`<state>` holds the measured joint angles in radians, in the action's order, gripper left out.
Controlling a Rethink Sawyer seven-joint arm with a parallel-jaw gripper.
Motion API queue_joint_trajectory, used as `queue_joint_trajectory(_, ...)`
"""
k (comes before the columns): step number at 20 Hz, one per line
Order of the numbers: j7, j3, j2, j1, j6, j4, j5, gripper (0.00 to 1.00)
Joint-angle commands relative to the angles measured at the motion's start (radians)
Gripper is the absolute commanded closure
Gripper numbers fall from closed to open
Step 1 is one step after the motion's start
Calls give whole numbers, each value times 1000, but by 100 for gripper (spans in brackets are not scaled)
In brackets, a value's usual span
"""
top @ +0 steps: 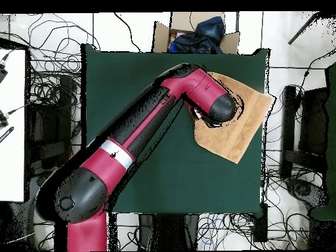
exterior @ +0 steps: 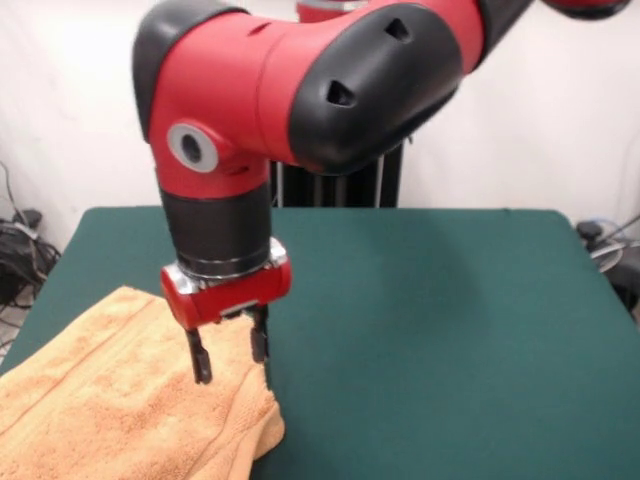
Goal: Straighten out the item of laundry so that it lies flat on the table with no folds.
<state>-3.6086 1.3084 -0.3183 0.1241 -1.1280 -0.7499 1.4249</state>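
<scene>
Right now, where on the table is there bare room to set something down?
The green table is bare from the towel's edge across to its far side. It is crowded at the towel corner, where the open gripper hangs over the cloth.

Peach-tan towel (exterior: 120, 400) lies rumpled, folded at one edge, on the green table (exterior: 450, 330).

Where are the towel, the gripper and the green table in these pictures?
towel (exterior: 110, 400): front view, on the flat middle of the cloth.
gripper (exterior: 231, 362): front view, midway between its two open fingertips, above the towel's edge.
table (top: 131, 72): overhead view, on a bare part of the green top.
</scene>
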Motion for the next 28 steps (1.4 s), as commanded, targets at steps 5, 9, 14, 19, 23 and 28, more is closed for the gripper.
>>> queue_joint_trajectory(5,-385,-103,-58,22,126,108,-119,0)
queue_joint_trajectory(9,-371,-113,-69,16,143,119,-136,0)
queue_joint_trajectory(14,-340,-125,-80,4,150,126,-152,0)
queue_joint_trajectory(19,-330,-114,-88,-7,141,138,-144,0)
queue_joint_trajectory(23,-311,-87,-91,-25,122,163,-119,0)
queue_joint_trajectory(28,-301,-59,-96,-45,109,189,-98,0)
